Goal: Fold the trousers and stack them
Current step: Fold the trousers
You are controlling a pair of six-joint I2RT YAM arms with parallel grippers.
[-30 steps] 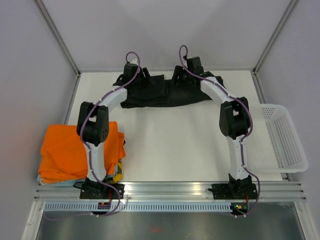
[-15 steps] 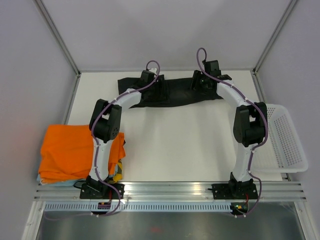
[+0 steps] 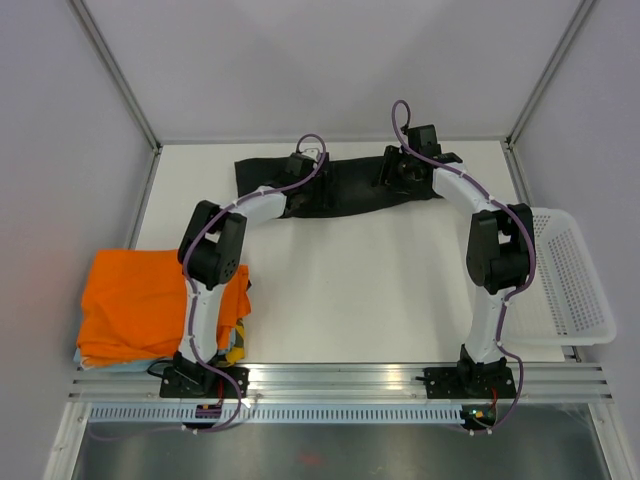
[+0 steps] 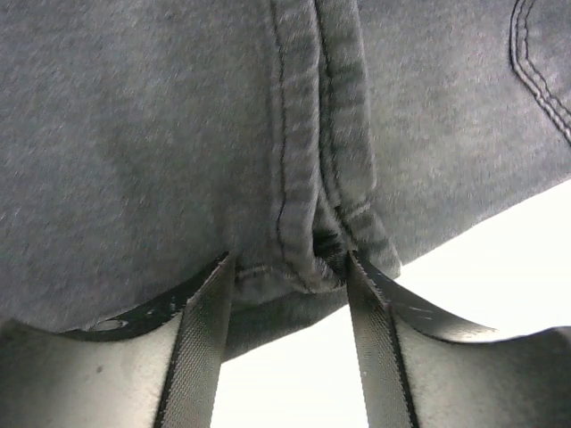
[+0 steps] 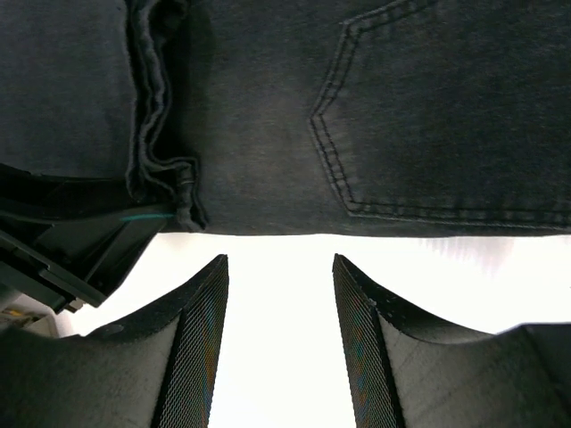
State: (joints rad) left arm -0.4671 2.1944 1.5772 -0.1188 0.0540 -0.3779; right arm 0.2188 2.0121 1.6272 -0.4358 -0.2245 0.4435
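Observation:
The black trousers (image 3: 350, 190) lie spread in a long band along the table's far edge. My left gripper (image 3: 304, 186) is at their near edge, left of middle. In the left wrist view its jaws stand apart, with a bunched seam of the trousers (image 4: 178, 134) lying between the tips of the gripper (image 4: 290, 267). My right gripper (image 3: 396, 172) is over the trousers' right part. In the right wrist view it (image 5: 278, 263) is open and empty, its tips just short of the hem below a back pocket (image 5: 401, 107).
A pile of folded clothes topped by a bright orange garment (image 3: 160, 305) sits at the near left. A white mesh basket (image 3: 560, 275) stands off the table's right edge. Metal frame posts rise at the far corners.
Over the last second both arms swung right and the trousers hardly changed, staying a long band. In the last half second the left gripper drew back slightly.

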